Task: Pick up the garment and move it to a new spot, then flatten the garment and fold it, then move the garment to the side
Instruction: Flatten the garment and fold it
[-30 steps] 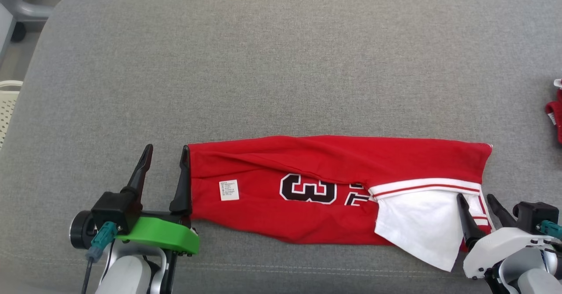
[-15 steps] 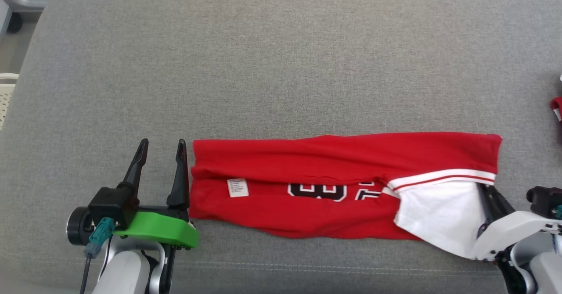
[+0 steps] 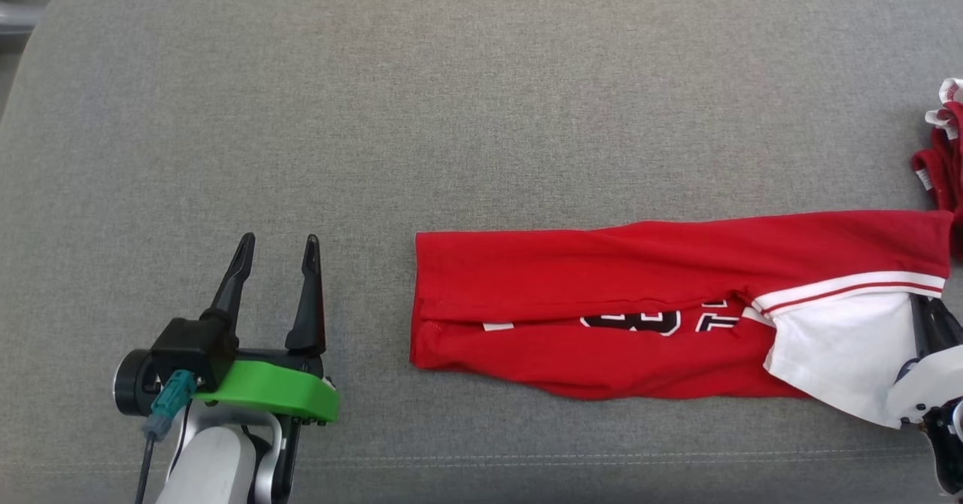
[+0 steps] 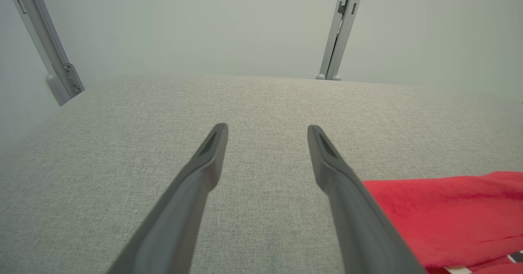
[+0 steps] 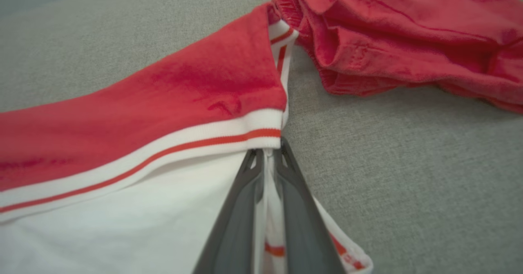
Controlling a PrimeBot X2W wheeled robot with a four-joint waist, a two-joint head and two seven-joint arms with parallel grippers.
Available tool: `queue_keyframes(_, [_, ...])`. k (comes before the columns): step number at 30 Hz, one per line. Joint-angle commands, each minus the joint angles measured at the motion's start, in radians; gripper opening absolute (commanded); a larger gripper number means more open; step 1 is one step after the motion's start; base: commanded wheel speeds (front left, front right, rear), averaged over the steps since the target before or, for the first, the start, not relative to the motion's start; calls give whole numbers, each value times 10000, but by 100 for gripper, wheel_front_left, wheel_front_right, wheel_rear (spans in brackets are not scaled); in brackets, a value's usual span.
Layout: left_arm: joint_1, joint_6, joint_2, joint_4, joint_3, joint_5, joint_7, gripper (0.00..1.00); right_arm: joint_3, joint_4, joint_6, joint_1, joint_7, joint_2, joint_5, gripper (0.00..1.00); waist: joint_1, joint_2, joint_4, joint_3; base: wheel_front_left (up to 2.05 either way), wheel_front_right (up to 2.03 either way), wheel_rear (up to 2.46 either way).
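Grey fabric table (image 3: 481, 98). We find the garment (image 3: 602, 278) lengthwise left-right; right gripper (image 5: 267, 152) pinches its hem, left gripper (image 3: 278, 239) wide.

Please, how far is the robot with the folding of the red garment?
Partway, it seems: the red garment lies folded in a long band on the grey cushion. In hand: the right gripper is shut on its white-trimmed end, close to another red pile. Remaining: probably folding it over again and letting go; the left gripper stands open, apart from it.

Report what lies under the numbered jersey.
Grey cushion shows all around the numbered jersey; anything directly beneath it is covered. The right gripper pinches its white edge.
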Motion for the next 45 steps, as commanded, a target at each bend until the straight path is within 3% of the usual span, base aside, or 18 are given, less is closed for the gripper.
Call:
queue_keyframes(1, [-132, -55, -3, 23, 59, 73, -28, 100, 41, 11, -25, -155, -74, -59, 57, 0, 0, -1, -73, -40, 0, 0, 0])
queue_keyframes(5, [-41, -90, -49, 60, 105, 106, -29, 100, 270, -436, -22, -112, -160, 72, 115, 0, 0, -1, -177, -128, 0, 0, 0])
queue_keyframes(9, [99, -97, -38, 70, 161, 145, -29, 100, 601, -1753, -19, 255, -45, 404, 141, 0, 0, -1, -344, -229, 0, 0, 0])
queue_keyframes(17, [-20, -182, 14, 91, 54, 212, -29, 100, 1712, -5754, -13, 1087, 1123, 1834, 100, 0, 0, -1, -538, -271, 0, 0, 0])
queue_keyframes(20, [-86, -186, 31, 114, 18, 215, -28, 100, 2416, -6382, -13, 1122, 1470, 2342, -74, 0, 0, -1, -533, -274, 0, 0, 0])
queue_keyframes(26, [-172, -226, 29, 172, -63, 203, -24, 100, 3320, -6152, -13, 786, 1511, 2881, -87, 0, 0, -1, -396, -258, 0, 0, 0])
queue_keyframes(33, [-242, -258, -59, 206, -207, 172, -24, 100, 4675, -4924, -13, -35, 1038, 3302, 232, 0, 0, -1, -102, -140, 0, 0, 0])
queue_keyframes(45, [-607, -367, -231, 370, -455, 215, -25, 100, 6566, -2646, -13, -1570, 58, 3417, 1143, 0, 0, -1, 547, 179, 0, 0, 0])
